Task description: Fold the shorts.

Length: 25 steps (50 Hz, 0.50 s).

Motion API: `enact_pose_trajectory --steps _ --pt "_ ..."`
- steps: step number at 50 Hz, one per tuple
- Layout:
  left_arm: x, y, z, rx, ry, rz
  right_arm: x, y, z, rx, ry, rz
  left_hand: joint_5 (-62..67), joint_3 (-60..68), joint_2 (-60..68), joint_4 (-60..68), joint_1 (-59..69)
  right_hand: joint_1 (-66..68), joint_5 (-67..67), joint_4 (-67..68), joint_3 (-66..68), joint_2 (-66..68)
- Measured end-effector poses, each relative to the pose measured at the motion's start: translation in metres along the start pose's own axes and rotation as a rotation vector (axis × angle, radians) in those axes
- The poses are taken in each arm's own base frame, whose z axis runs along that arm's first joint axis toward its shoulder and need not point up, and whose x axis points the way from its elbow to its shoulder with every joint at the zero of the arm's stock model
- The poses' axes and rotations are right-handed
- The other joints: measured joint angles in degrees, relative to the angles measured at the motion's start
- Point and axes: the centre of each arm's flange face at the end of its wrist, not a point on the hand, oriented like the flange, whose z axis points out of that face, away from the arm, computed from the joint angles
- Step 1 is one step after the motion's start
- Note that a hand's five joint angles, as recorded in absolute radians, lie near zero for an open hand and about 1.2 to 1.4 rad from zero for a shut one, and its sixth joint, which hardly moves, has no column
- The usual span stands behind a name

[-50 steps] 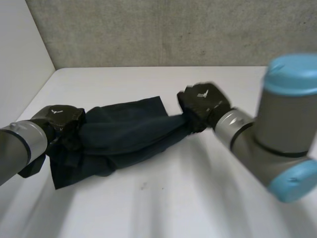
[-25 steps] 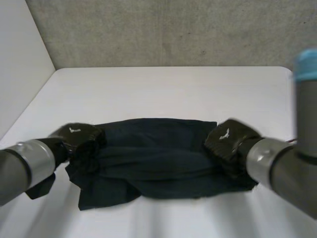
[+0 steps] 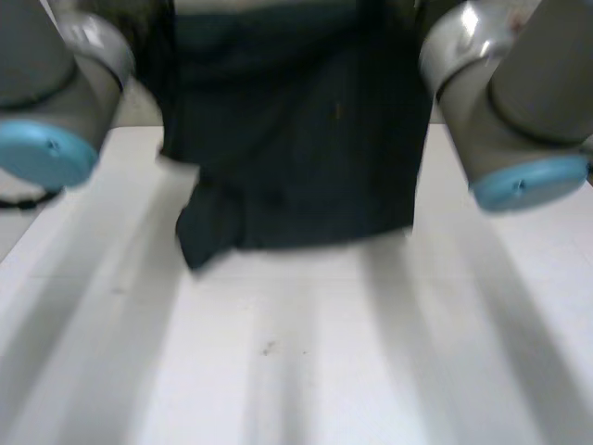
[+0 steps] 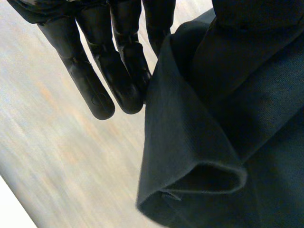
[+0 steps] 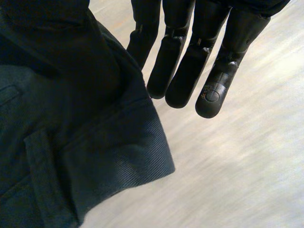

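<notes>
Progress, judged from the hang of the cloth, is early: no fold is set. Left to do: lay the garment flat, fold it over, release.

Table [image 3: 306, 371]: white, below both hands.

Shorts [image 3: 296, 139]: dark, hanging spread in the air between the two hands, one side at each hand. The lower edge appears clear of the table.

Left arm [image 3: 56, 93] and right arm [image 3: 510, 102]: one on either side of the cloth.

Left hand [image 4: 109, 61]: outer fingers straight and free. The cloth is taken on the thumb side, and the pinch itself is covered.

Right hand [image 5: 190, 61]: the same hold, with a hem [image 5: 118, 156] just beside its fingertips.

Containers: none to report.
</notes>
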Motion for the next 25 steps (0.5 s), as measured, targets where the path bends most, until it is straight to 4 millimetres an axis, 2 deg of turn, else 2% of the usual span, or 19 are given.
enact_pose_trajectory --steps 1,2,3,5,8,11,13,16,20,21,22,24,25 --pt "0.0 0.0 0.0 0.0 0.0 0.0 0.0 0.0 0.0 0.0 0.0 0.0 0.0 0.0 0.0 0.0 0.0 0.0 0.0 0.0 0.0 0.0" --pt "-0.009 -0.03 0.001 0.11 -0.034 -0.015 0.013 -0.018 0.005 0.081 0.067 0.001 0.0 0.0 0.0 0.0 0.0 0.0 0.0 0.0 0.0 0.0" --pt "-0.014 -0.048 -0.001 0.173 -0.052 -0.028 0.019 -0.027 0.007 0.121 0.099 0.002 0.0 0.0 0.0 0.0 0.0 0.0 -0.01 0.0 0.0 0.0" --pt "-0.021 -0.07 -0.008 0.251 -0.072 -0.052 0.024 -0.034 0.006 0.154 0.127 0.004 0.0 0.0 0.0 0.0 0.0 0.0 0.16 0.0 0.0 0.0" --pt "-0.023 -0.078 -0.016 0.274 -0.075 -0.07 0.024 -0.035 0.003 0.156 0.131 0.004 0.0 0.0 0.0 0.0 0.0 0.0 0.38 0.0 0.0 0.0" --pt "-0.022 -0.07 -0.025 0.243 -0.062 -0.086 0.017 -0.026 -0.003 0.12 0.105 0.002 0.0 0.0 0.0 0.0 0.0 0.0 0.38 0.0 0.0 0.0" --pt "-0.015 -0.043 -0.035 0.15 -0.034 -0.092 0.003 -0.005 -0.015 0.041 0.046 -0.001 0.0 0.24 0.01 0.0 0.0 0.0 0.38 0.0 0.0 0.0" --pt "-0.007 -0.013 -0.044 0.05 -0.007 -0.09 -0.01 0.015 -0.026 -0.025 -0.009 -0.003 0.0 0.25 0.04 0.0 0.0 0.0 0.38 0.0 0.0 0.0" --pt "0.007 0.043 -0.065 -0.123 0.037 -0.08 -0.038 0.052 -0.049 -0.144 -0.116 -0.003 0.0 0.25 0.06 0.0 0.0 0.0 0.38 0.0 0.01 0.0" --pt "0.007 0.043 -0.065 -0.123 0.037 -0.08 -0.038 0.052 -0.049 -0.144 -0.116 -0.003 0.0 0.25 0.06 0.0 0.0 0.0 0.38 0.0 0.01 0.0" --pt "0.013 0.065 -0.073 -0.186 0.053 -0.074 -0.05 0.069 -0.059 -0.193 -0.161 -0.002 0.0 0.25 0.08 0.0 0.0 0.0 0.4 0.0 0.0 0.0" --pt "0.019 0.086 -0.082 -0.242 0.067 -0.068 -0.063 0.087 -0.071 -0.247 -0.209 -0.001 0.0 0.25 0.07 0.0 0.0 0.0 0.4 0.0 0.0 0.0" --pt "0.024 0.105 -0.089 -0.293 0.081 -0.063 -0.075 0.103 -0.083 -0.298 -0.252 0.0 0.0 0.25 0.08 0.0 0.0 0.0 0.4 0.0 0.01 0.0"
